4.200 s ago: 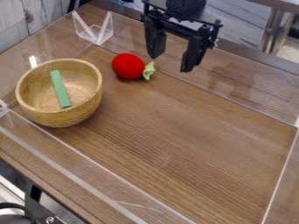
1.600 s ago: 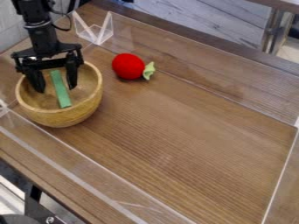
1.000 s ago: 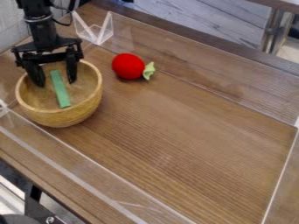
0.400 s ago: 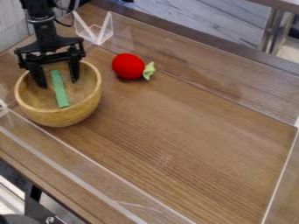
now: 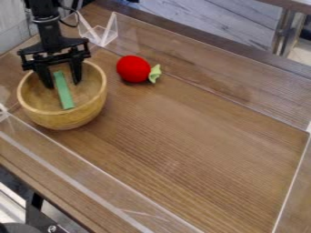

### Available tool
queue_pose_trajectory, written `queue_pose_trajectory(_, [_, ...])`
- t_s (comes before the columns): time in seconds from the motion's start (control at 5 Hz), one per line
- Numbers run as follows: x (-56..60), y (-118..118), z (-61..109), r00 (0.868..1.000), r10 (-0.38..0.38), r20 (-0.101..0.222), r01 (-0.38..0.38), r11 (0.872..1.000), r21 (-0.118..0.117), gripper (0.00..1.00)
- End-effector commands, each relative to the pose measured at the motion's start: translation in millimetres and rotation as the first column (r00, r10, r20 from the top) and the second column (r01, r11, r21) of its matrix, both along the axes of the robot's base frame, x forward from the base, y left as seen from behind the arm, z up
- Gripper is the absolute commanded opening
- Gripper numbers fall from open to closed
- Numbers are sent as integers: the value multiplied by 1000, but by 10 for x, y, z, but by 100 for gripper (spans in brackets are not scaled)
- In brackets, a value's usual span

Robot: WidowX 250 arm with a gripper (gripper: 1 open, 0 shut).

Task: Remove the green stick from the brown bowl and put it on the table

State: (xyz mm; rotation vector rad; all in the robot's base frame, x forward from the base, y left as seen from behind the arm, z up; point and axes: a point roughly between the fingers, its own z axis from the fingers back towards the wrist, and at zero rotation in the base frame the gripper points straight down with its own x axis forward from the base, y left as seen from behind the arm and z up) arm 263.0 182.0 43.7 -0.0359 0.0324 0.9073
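Green stick (image 5: pixel 61 91) lies slanted inside the brown bowl (image 5: pixel 60 95), directly beneath the gripper (image 5: pixel 57 77), whose two fingers straddle its upper end, spread apart and not yet pinching it. Since a moment ago the gripper has edged slightly over the bowl while closing somewhat, so the grasp looks imminent, lifting undone. One stick, one bowl, one red fruit (image 5: pixel 135 68) right of the gripper, one clear holder (image 5: pixel 97 30) behind it, all on the table (image 5: pixel 195 136).

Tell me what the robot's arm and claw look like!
The arm is black and slim, like a dark post. Its gripper is black too, with a crossbar and two thin, straight fingers like a little fork. No markings show.
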Motion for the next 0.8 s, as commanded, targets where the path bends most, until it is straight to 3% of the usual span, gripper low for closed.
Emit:
queue_pose_trajectory(0.0, [88, -4, 277, 999, -11, 54, 9, 1000, 30, 0])
queue_pose_trajectory(0.6, [79, -118, 663, 988, -114, 108, 117, 993, -21, 0])
